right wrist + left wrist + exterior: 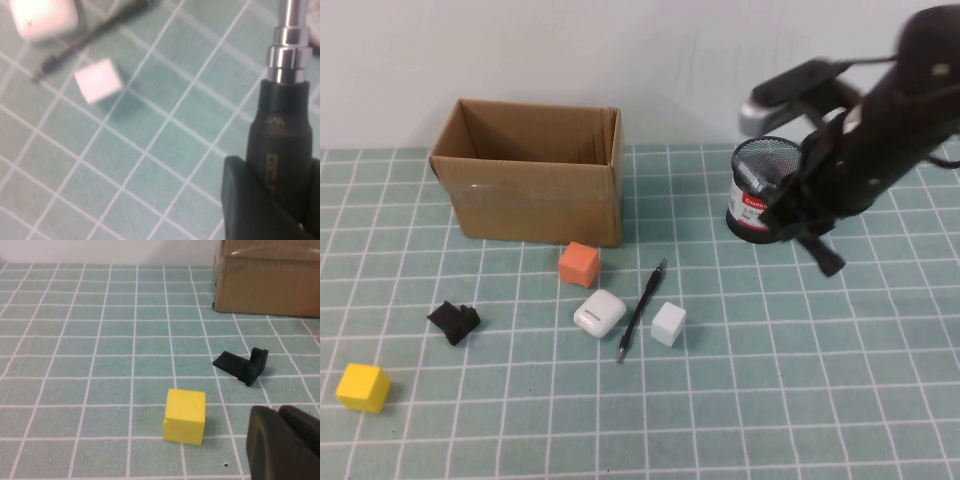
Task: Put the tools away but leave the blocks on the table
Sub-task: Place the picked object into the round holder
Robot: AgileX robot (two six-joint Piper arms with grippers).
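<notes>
Right gripper (pixel 280 200), at 2 o'clock beside the cup (pixel 763 188), clamps a rigid, slick-handled screwdriver (pixel 285 100); left gripper (pixel 285 445) parked near the yellow block (pixel 185 416), fully shut.

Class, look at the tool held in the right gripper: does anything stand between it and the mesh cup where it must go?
Nothing visible does. The right gripper holds the black-handled tool just beside the mesh cup, whose open top looks unobstructed. The left gripper sits far off near the yellow block.
</notes>
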